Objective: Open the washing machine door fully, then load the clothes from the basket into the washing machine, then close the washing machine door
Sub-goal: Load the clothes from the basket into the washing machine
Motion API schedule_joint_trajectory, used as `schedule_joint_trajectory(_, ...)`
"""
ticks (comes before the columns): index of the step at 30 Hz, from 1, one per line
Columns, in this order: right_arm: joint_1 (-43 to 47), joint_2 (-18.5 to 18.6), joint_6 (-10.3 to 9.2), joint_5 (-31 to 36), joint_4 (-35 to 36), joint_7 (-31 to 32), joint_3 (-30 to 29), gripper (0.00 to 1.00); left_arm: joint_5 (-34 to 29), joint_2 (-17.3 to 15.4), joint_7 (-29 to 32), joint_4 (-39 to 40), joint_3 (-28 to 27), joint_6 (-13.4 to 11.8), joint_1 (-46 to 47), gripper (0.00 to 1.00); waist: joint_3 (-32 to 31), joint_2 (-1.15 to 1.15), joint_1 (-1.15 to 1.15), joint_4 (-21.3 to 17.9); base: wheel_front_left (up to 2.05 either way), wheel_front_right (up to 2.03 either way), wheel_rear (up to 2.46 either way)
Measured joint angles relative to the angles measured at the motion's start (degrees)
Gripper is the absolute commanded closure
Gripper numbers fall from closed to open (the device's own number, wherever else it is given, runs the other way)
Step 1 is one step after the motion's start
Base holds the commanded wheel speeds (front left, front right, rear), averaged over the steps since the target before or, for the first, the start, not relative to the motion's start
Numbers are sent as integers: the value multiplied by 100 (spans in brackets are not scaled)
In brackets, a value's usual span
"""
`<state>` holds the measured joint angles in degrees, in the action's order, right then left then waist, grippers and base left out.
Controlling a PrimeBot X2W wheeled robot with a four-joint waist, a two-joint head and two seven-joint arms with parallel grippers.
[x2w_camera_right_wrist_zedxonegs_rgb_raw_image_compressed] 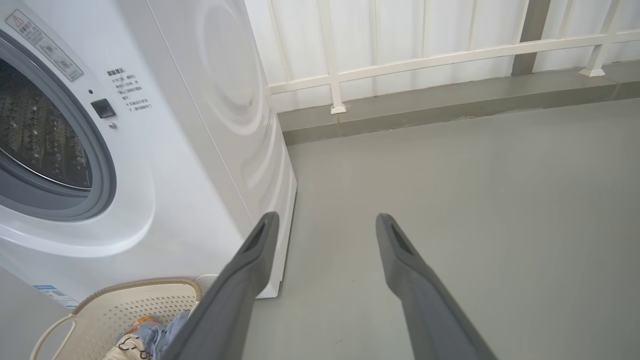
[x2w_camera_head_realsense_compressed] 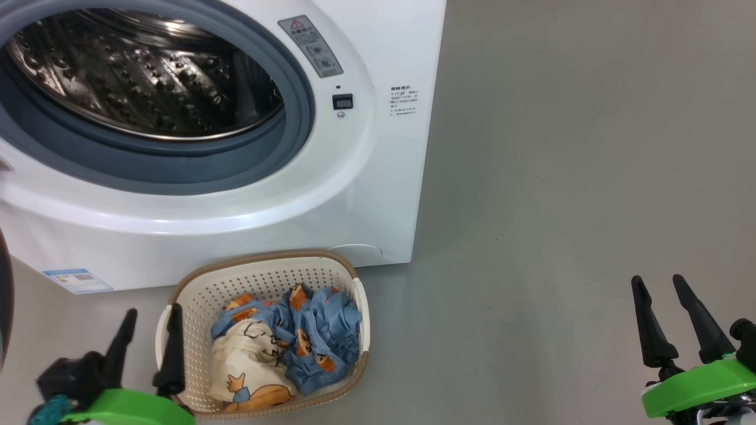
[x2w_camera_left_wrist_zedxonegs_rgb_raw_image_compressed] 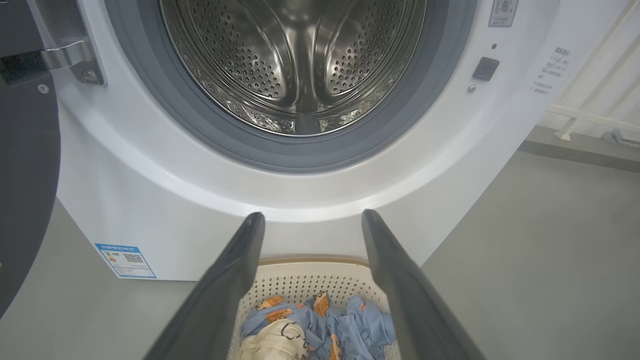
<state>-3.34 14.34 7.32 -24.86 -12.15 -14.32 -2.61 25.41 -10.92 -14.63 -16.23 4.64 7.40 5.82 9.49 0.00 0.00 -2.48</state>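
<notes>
Left gripper, low at 7 o'clock in the head view, has its fingers spread and empty, one finger over the left rim of the basket. The clothes lie inside the basket, near, at 3 o'clock from these fingers, long axis from 7 to 1 o'clock. The right gripper, also spread, is well apart, so I judge the left arm better placed.
</notes>
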Motion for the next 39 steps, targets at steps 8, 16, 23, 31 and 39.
schedule_joint_trajectory(8,-64,-179,0,4,18,0,69,0,0,214,1,-498,175,0,35,0,221,0,0,-15,0,0,0)
schedule_joint_trajectory(16,-349,-256,0,10,71,0,178,0,10,233,0,-1562,646,0,809,0,624,0,0,-36,0,0,0)
schedule_joint_trajectory(23,-650,-299,0,60,170,0,170,0,277,118,1,-2688,1225,0,1682,0,1098,0,0,-64,0,0,0)
schedule_joint_trajectory(31,-1027,-344,0,118,313,-8,156,0,717,51,1,-3778,1875,0,2700,0,1679,0,0,-88,0,0,0)
schedule_joint_trajectory(39,-1432,-392,0,194,442,-25,204,0,1099,-112,263,-4748,2859,0,3557,0,2417,0,0,-144,0,0,0)
